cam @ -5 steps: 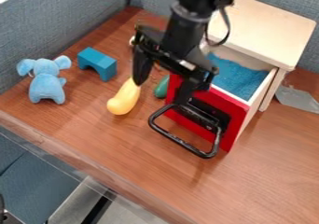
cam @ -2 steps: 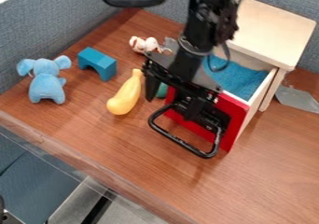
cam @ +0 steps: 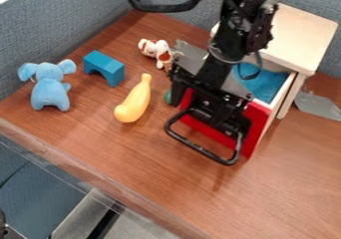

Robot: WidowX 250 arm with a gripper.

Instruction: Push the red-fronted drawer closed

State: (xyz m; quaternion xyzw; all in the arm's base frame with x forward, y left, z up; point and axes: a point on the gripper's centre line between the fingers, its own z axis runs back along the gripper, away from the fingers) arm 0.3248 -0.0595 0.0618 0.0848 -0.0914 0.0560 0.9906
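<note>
"Above the fingers [cam: 176, 91], how's the arm [cam: 228, 46]?"
"Slanting steeply down; the fingers hang spread apart."
"And the drawer [cam: 285, 91]?"
"Open, its red front [cam: 255, 126] right beneath them, its handle [cam: 200, 150] looping out just below."

black jointed arm [cam: 234, 36], thick looped cable [cam: 163, 8], grey ring [cam: 224, 59], screws [cam: 206, 103]

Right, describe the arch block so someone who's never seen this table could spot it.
From the wooden cabinet with the open red-fronted drawer, look across the table, past the yellow toy. Near the padded wall sits a light blue plush, and the arch block is beside it, on the cabinet side. Unlike the plush, it is darker blue and flat-faced, with an arched cut-out.
</note>
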